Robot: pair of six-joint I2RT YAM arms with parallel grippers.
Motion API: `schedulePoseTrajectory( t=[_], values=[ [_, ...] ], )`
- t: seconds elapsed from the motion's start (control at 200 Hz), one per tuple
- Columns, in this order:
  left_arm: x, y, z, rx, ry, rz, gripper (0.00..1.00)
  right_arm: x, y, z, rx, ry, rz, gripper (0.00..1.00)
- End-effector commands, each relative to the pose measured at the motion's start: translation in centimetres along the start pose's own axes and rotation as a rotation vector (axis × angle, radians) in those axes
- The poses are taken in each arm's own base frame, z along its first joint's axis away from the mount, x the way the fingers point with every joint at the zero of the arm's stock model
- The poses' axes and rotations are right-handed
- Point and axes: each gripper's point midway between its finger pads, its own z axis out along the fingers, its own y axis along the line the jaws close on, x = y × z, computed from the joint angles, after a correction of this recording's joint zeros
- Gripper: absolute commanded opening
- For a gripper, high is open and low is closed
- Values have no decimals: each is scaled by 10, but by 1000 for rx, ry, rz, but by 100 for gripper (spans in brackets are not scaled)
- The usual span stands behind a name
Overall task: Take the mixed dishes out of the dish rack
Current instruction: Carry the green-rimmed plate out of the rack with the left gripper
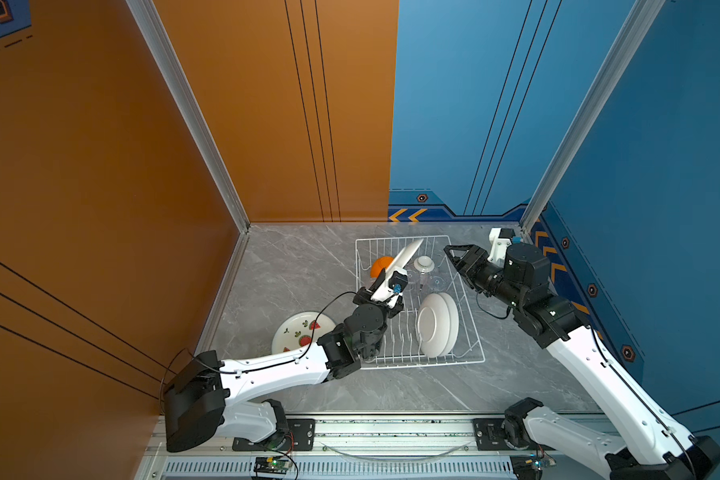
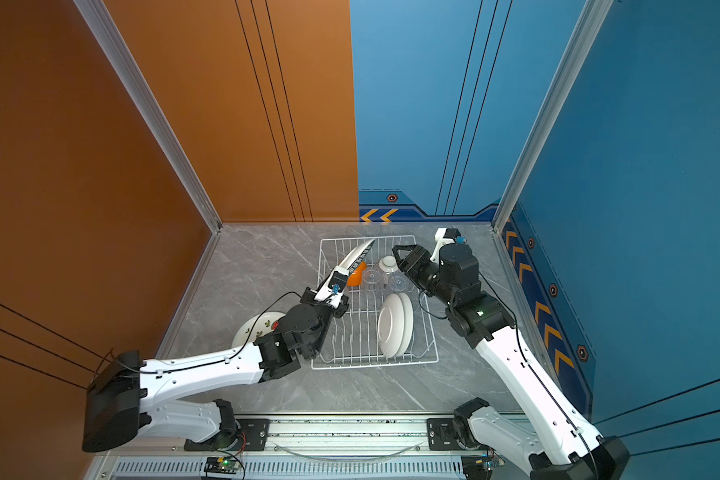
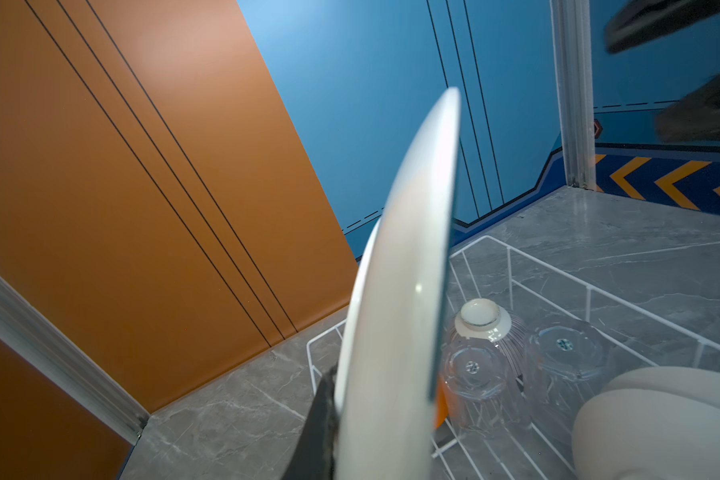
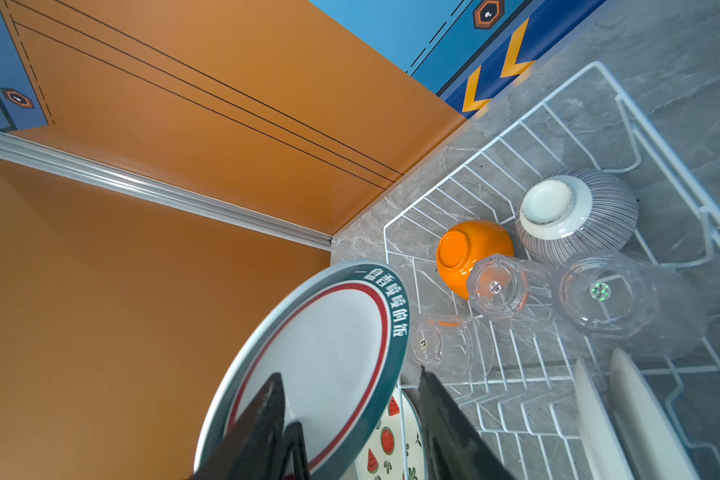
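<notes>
A white wire rack [image 1: 425, 364] sits on a grey marble surface [image 1: 287, 266], toward the far right, between 2 robot arms. The left hand [image 1: 380, 296] is pressed together on the lower edge of a teal-rimmed plate [image 1: 404, 257]. It pinches the plate and holds it on edge, tilted, in the air above the rack's far left part. In the right wrist view the plate's face shows a white centre, a red ring and a teal band with white characters. The right hand [image 1: 449, 251] hovers over the rack's far right rim with its fingers spread and nothing between them. It is near the plate's upper tip but apart from it. In the rack's far half an orange bowl [image 4: 470, 253] and a striped bowl [image 4: 574, 212] lie base up, side by side, the orange one on the left. 3 clear cups [image 4: 497, 286] stand base up just in front of the bowls. In the rack's near right part 2 white plates [image 1: 435, 324] stand on edge among the prongs, close together. Outside the rack, on the surface just to its left, a fruit plate [image 1: 300, 328] painted with watermelon slices lies flat, partly hidden by the left arm.
</notes>
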Motion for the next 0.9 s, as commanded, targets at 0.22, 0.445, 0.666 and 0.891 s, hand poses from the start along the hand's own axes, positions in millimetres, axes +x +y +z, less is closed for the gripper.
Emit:
schedulePoseTrajectory(
  t=[0.22, 0.445, 0.666, 0.891],
  values=[
    [59, 168, -61, -271, 246, -495, 0, 5, -38, -20, 128, -8, -218, 52],
    [129, 195, -114, -327, 449, -786, 0, 15, -51, -16, 149, 30, -281, 53],
    [174, 166, -133, -272, 598, -1043, 0, 39, -66, -6, 162, 133, -332, 52],
    [210, 149, -142, -278, 668, -1183, 0, 53, -77, -9, 179, 175, -363, 53]
  ],
)
